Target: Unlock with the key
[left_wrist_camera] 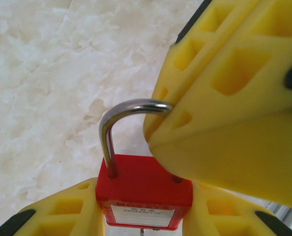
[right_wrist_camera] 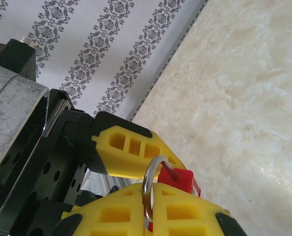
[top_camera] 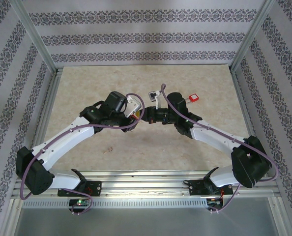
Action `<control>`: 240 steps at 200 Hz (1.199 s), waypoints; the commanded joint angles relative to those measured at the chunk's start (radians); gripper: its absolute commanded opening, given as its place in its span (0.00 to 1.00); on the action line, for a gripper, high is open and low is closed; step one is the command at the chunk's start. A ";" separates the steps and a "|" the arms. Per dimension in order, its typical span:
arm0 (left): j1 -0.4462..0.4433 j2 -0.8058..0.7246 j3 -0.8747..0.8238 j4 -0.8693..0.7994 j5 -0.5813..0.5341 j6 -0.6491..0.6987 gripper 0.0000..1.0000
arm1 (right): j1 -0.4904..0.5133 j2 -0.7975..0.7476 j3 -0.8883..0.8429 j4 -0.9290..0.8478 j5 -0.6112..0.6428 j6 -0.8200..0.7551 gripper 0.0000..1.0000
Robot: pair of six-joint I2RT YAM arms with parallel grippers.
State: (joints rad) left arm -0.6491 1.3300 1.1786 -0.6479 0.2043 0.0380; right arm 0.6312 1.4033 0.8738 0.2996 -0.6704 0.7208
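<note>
A red padlock (left_wrist_camera: pixel 143 187) with a white label stands shackle-up between the yellow fingers (left_wrist_camera: pixel 62 214) of my left gripper (left_wrist_camera: pixel 143 209), which is shut on its body. My right gripper (right_wrist_camera: pixel 150 199) is shut on the steel shackle (right_wrist_camera: pixel 147 182); its big yellow finger (left_wrist_camera: pixel 224 98) covers the shackle's right leg in the left wrist view. The red body (right_wrist_camera: pixel 181 180) shows just beyond the right fingers. Both grippers (top_camera: pixel 136 117) (top_camera: pixel 147 119) meet above the table's middle. A sliver of metal (left_wrist_camera: pixel 142 231) pokes out under the lock; I cannot tell whether it is the key.
A small red and white object (top_camera: pixel 193 97) lies on the beige table (top_camera: pixel 87 88) behind the right arm. Patterned walls and a metal frame (top_camera: pixel 43 46) enclose the table on three sides.
</note>
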 commanded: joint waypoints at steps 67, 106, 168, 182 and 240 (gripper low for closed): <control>-0.030 -0.158 -0.127 0.180 0.033 -0.041 0.74 | 0.003 -0.035 0.024 -0.044 0.059 0.025 0.00; -0.027 -0.200 -0.179 0.207 0.037 -0.062 0.77 | 0.003 -0.028 0.031 -0.048 0.060 0.029 0.00; -0.014 -0.240 -0.278 0.278 0.069 -0.104 0.80 | 0.001 -0.027 0.042 -0.050 0.062 0.029 0.00; -0.014 -0.243 -0.299 0.296 0.079 -0.122 0.80 | 0.000 -0.026 0.047 -0.054 0.061 0.030 0.00; 0.023 -0.330 -0.395 0.400 0.082 -0.227 0.80 | -0.012 -0.042 0.060 -0.189 0.141 -0.030 0.00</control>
State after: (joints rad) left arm -0.6441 1.0538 0.8021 -0.3298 0.2726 -0.1196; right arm 0.6304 1.3972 0.9031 0.1829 -0.5903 0.7284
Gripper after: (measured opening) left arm 0.803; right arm 0.060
